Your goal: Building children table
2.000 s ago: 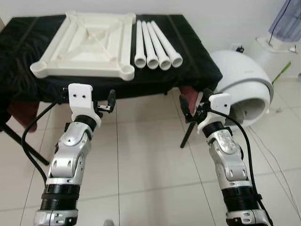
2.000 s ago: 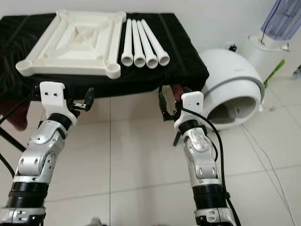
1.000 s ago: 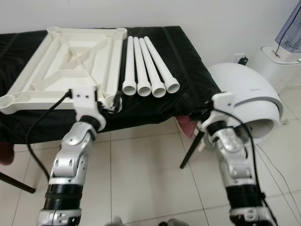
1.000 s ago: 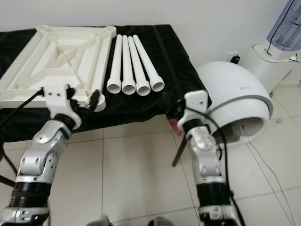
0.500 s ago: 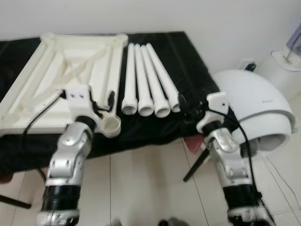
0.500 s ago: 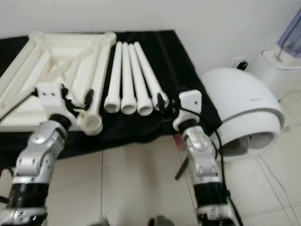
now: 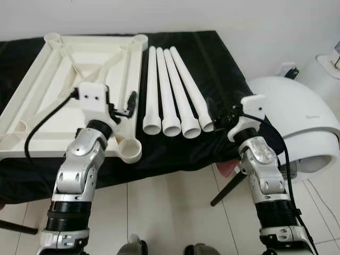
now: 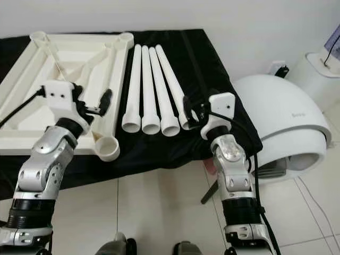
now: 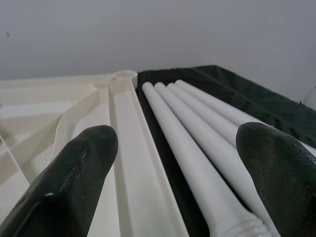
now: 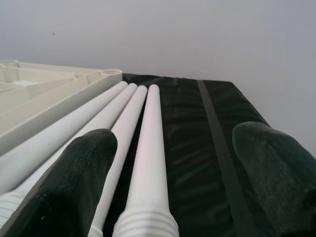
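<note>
Fingers (image 9: 69,185) of the left gripper (image 7: 129,104) stand wide apart and empty over the near rail of the upturned white tabletop (image 7: 64,85); the right gripper (image 8: 192,116) is likewise spread, poised at the flared near end of the outermost of four white legs (image 7: 172,93). Both arms have come up from below the bench (image 7: 223,64) edge to the parts within the last two seconds as the robot closed in, so reaching is done and I judge a first leg grasp comes next. Tabletop lies underside up, ribbed, with round corner sockets (image 7: 129,150); legs lie side by side, just beside it, on black cloth.
</note>
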You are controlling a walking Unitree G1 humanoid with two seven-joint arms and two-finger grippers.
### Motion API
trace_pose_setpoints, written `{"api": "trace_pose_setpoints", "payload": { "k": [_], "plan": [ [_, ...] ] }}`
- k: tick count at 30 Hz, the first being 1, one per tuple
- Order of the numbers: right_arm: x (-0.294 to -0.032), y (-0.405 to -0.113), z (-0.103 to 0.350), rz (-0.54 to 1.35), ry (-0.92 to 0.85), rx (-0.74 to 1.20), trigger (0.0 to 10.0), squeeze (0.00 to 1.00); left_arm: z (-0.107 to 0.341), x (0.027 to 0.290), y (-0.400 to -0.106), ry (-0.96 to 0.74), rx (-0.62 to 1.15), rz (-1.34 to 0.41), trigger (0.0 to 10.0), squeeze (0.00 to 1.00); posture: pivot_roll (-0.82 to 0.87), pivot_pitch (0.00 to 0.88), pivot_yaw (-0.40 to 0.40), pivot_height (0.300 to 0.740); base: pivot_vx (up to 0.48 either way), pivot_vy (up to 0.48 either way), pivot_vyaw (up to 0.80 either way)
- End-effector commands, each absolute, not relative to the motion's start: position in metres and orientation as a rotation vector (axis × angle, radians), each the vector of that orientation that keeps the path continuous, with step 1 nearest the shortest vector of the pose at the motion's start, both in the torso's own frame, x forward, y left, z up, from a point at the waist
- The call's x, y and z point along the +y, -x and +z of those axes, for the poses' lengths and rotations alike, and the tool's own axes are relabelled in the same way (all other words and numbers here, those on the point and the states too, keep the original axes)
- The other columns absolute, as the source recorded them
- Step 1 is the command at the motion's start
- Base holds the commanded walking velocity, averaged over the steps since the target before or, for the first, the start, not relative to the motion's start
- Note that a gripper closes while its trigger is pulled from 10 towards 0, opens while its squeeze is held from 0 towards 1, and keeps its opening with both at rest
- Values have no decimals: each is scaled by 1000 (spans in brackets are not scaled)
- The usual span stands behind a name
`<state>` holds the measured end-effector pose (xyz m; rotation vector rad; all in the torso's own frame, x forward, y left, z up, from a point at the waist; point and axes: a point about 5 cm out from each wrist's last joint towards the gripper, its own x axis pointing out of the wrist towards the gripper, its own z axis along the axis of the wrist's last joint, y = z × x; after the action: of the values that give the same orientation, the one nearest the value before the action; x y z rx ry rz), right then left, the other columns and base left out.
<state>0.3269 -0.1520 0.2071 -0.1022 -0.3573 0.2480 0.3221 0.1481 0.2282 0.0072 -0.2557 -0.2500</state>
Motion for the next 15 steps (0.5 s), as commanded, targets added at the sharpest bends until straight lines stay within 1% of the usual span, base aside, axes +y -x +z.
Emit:
{"api": "trace_pose_setpoints", "payload": {
  "k": [1,2,9,13,15],
  "plan": [
    [-152,-329,207,260,101,-342,10000,0,227,146,-322,-32,-240,-300,10000,0,0,135,-17,740,0,0,0],
    [-152,-334,214,264,108,-350,10000,0,233,144,-326,-22,-242,-329,10000,0,-4,152,-10,740,0,0,0],
    [-150,-337,225,277,117,-384,10000,0,234,144,-329,8,-223,-347,10000,0,-6,163,2,740,0,0,0],
    [-147,-336,224,272,108,-383,10000,0,232,145,-330,1,-202,-344,10000,0,-5,161,13,740,0,0,0],
    [-146,-335,223,264,91,-370,10000,0,230,142,-330,-39,-183,-369,10000,0,-7,162,19,740,0,0,0]
  ]
}}
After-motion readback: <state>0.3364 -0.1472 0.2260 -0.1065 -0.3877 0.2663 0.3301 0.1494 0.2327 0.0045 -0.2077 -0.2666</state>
